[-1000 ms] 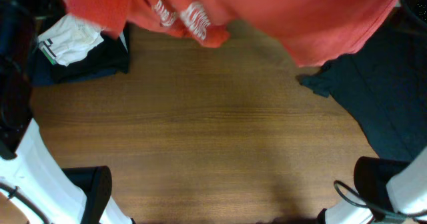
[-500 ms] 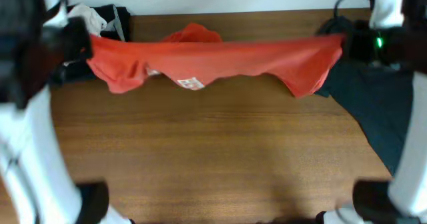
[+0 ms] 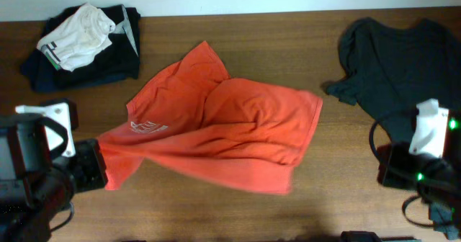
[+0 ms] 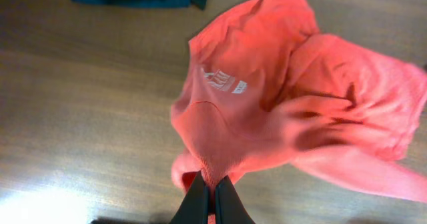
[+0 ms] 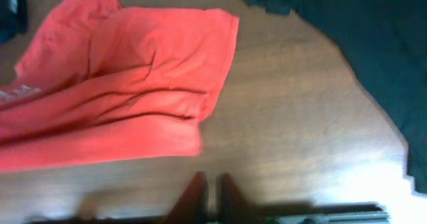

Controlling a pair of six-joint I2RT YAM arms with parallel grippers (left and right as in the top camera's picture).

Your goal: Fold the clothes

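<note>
The red-orange T-shirt [image 3: 230, 137] is lying crumpled in the middle of the tabletop [image 3: 238, 220]. Its long axis is running from the near left toward the far right in the overhead view, with white lettering showing near its left end. The left jaws are pressing together on 1 corner of the fabric at that left end (the wrist view is showing cloth rising in a ridge right into the pinch), so the left arm is by far the nearer one. The right jaws are sitting all but together over bare wood, gripping nothing, and the shirt's closest edge is lying to their left, well apart. The dark grey shirt [image 3: 403, 62] is spreading out just beyond them, and the pile of folded garments [image 3: 79, 44] is sitting in the far left corner. As I judge it, the shirt is needing flattening before any fold, and the right arm is needing to travel leftward to reach the free edge.
</note>
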